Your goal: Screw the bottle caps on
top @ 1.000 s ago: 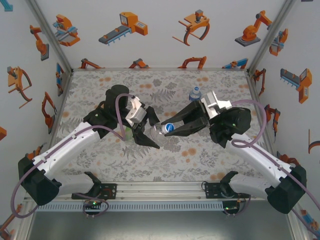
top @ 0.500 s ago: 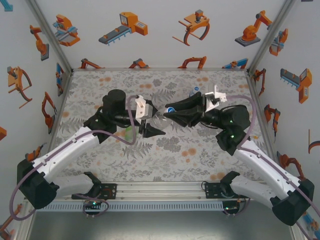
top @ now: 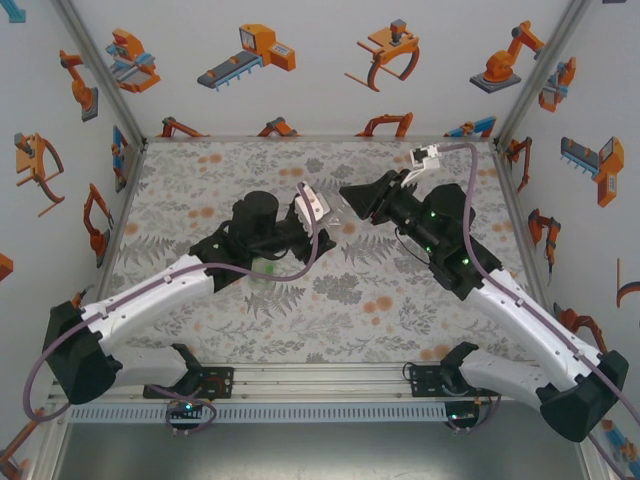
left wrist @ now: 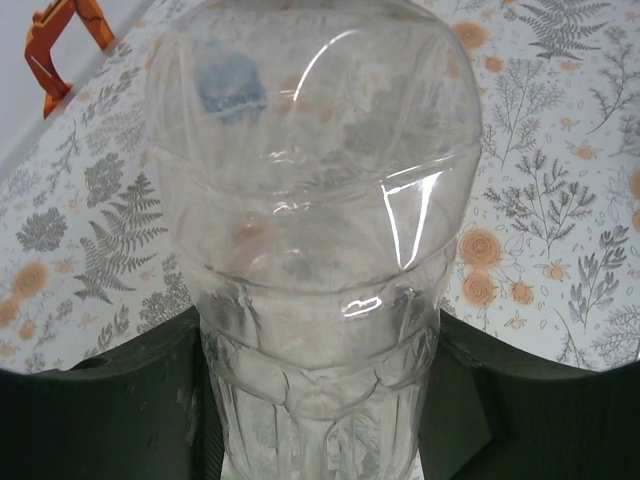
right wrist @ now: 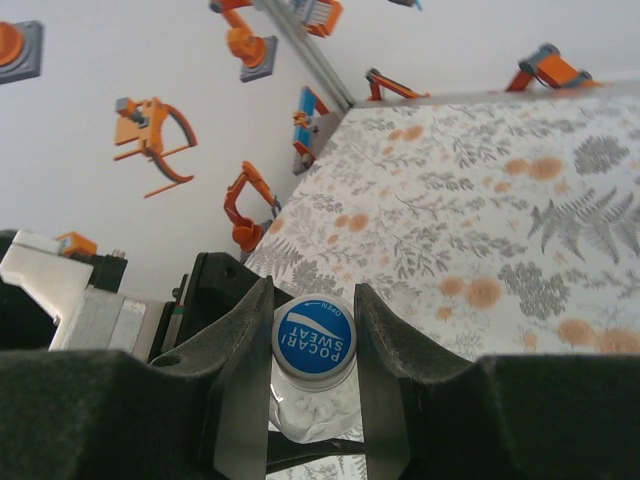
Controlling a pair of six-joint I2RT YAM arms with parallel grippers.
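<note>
Right gripper is closed narrow on a blue cap with white lettering, one padded finger pressed to each side of its rim, so the cap sits squarely between the jaws with its top face toward the wrist camera. Just below the cap, the neck of the clear bottle runs away from the fingers. The left gripper clamps the same clear bottle around its ribbed body, a dark finger touching each flank, and a blue smudge seen through the plastic at the far end is probably another bottle standing on the table. In the overhead view the two arms meet nose to nose above the middle of the table, with the bottle held between them and lifted off the floral surface. As a judgement, the task is in its working step for this bottle — the cap is seated on the mouth and gripped for turning, but whether its thread is fully run home cannot be told. What is left for this one looks like finishing the twist, letting go of the cap and setting the bottle down upright. A green-tinted bottle lies on the table under the left arm, well apart from both sets of jaws — too small and too hidden to say whether it is capped, so it may yet need its turn.
</note>
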